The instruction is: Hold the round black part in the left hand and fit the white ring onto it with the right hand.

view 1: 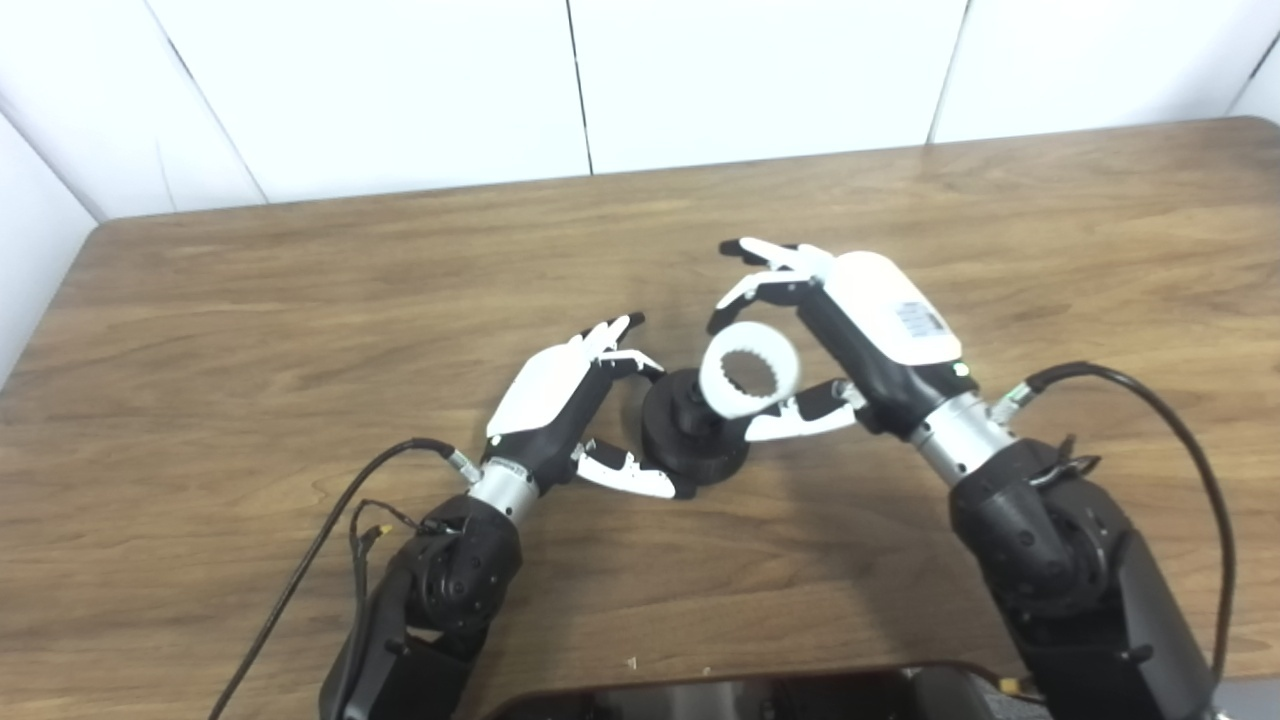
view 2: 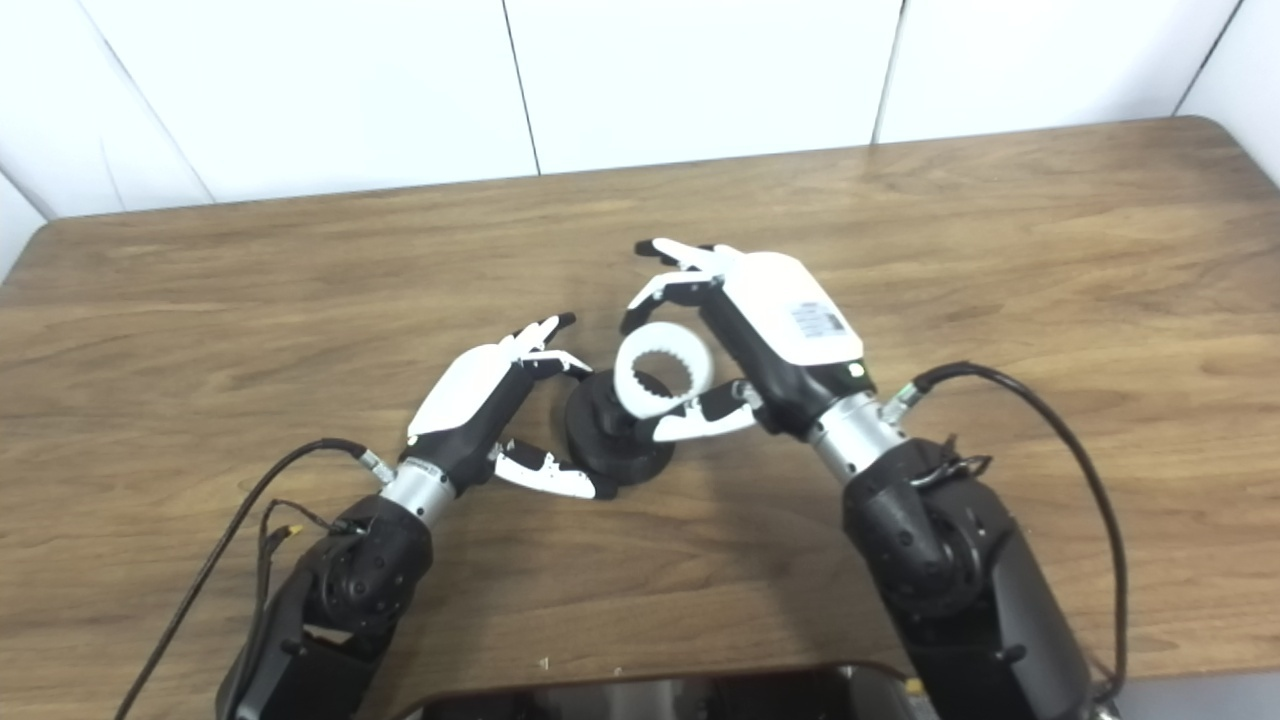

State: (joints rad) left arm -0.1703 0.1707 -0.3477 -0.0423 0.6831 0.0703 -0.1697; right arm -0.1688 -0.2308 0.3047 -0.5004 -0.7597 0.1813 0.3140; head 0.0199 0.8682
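The wooden table (view 1: 300, 300) is spreading wide under me, its near edge running out of sight behind a dark glossy block (view 1: 760, 695) at the bottom of both views, cut off so I cannot tell what it is. My two arms are rising from that bottom edge, each trailing a black cable (view 1: 1190, 450) over the wood. My right hand (view 1: 870, 330) is gripping the white ring (view 1: 750, 370) between thumb and fingers, the other fingers spreading apart above it; the ring is tilting toward me, showing its toothed inner hole, and is hanging just over the round black part (view 1: 690, 430), hiding its top, so I cannot say whether they are touching. My left hand (view 1: 570, 400) is cupping that black part, thumb lying against its near side and fingers curling around the far side, though how firmly is hard to judge. The part's base is sitting low against the table.
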